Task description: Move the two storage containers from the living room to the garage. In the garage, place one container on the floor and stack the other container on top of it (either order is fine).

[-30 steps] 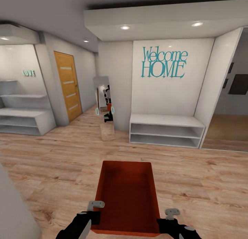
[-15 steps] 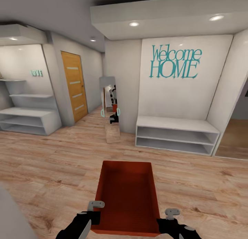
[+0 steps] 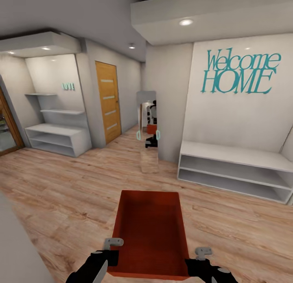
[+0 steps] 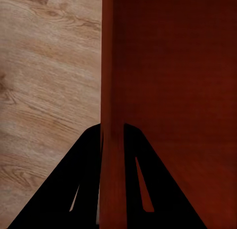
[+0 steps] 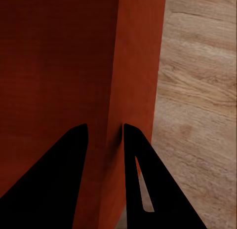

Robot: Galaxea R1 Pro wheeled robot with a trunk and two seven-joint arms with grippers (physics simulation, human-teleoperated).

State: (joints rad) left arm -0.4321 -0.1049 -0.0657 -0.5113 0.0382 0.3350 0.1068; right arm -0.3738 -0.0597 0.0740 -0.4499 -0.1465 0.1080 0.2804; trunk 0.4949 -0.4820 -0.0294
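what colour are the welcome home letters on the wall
Teal, best seen in the head view: the Welcome HOME lettering on the white wall.

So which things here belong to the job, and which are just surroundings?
Job:
- storage container, open-topped and orange-red
- left hand, clamped on its side wall
- right hand, clamped on the opposite wall

Surroundings:
- Welcome HOME lettering
- white shelf bench
- leaning mirror
- wooden door
- plank floor

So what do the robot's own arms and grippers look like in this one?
Both arms are glossy black with rounded casings. The left gripper and right gripper each carry a small grey bracket-like block. In the wrist views the fingers are flat black tapering blades with narrow slots. No cables or markings visible.
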